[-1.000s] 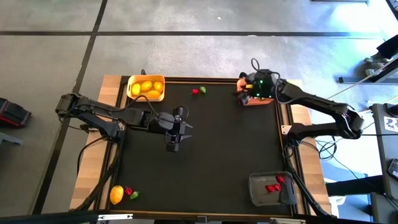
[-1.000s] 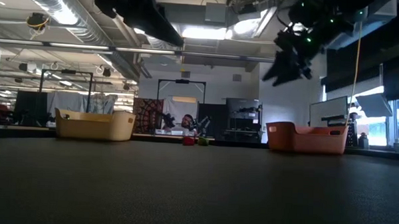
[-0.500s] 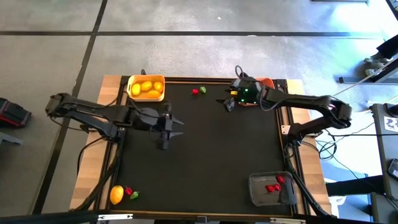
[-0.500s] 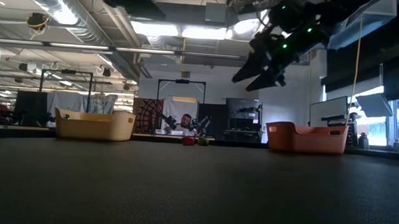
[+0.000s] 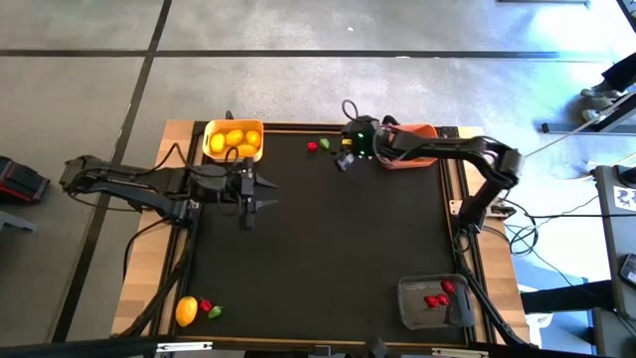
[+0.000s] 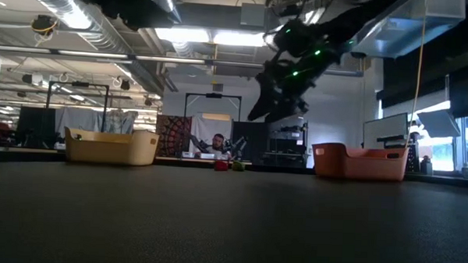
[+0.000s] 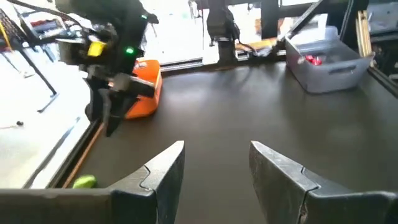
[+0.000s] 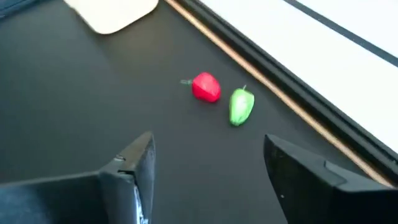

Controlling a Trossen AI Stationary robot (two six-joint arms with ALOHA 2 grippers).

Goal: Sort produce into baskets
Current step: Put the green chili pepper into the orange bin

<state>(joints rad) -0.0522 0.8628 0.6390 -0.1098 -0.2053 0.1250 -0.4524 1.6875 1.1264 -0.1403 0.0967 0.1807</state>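
From above, the right gripper (image 5: pixel 344 161) hangs over the far edge of the dark table (image 5: pixel 328 259), just beside the orange-red basket (image 5: pixel 422 159) and near a red piece (image 5: pixel 312 146) and a green piece (image 5: pixel 324 144) that lie side by side. The yellow-orange basket (image 5: pixel 234 139) at the far left corner holds several lemons (image 5: pixel 236 139). The left gripper (image 5: pixel 247 199) hovers just in front of that basket, fingers spread, holding nothing. The grey basket (image 5: pixel 432 301) at the near right corner holds red pieces (image 5: pixel 437 296). In the near left corner of the dark table lie a lemon (image 5: pixel 186 311), a red piece (image 5: pixel 206 306) and a green piece (image 5: pixel 215 312). Nothing lies between the right gripper and the red and green pair.

From table height, the right gripper (image 6: pixel 267 109) hangs well above the surface, above and just to the right of the red piece (image 6: pixel 220 165) and green piece (image 6: pixel 237 165). The yellow-orange basket (image 6: pixel 111 147) stands to the left, the orange-red basket (image 6: pixel 360 162) to the right. A person (image 6: pixel 217 143) sits in the room behind.

The left wrist view shows its own fingers (image 7: pixel 165 171) apart with bare table between them; beyond are the right arm (image 7: pixel 109 50), the orange-red basket (image 7: pixel 143 93), the grey basket (image 7: pixel 329 62) and a green piece (image 7: pixel 84 182).

The right wrist view shows its fingers (image 8: pixel 140 165) spread wide and empty, with the red piece (image 8: pixel 206 87) and green piece (image 8: pixel 241 106) ahead, just beside each other near the table's wooden edge (image 8: pixel 273 93).
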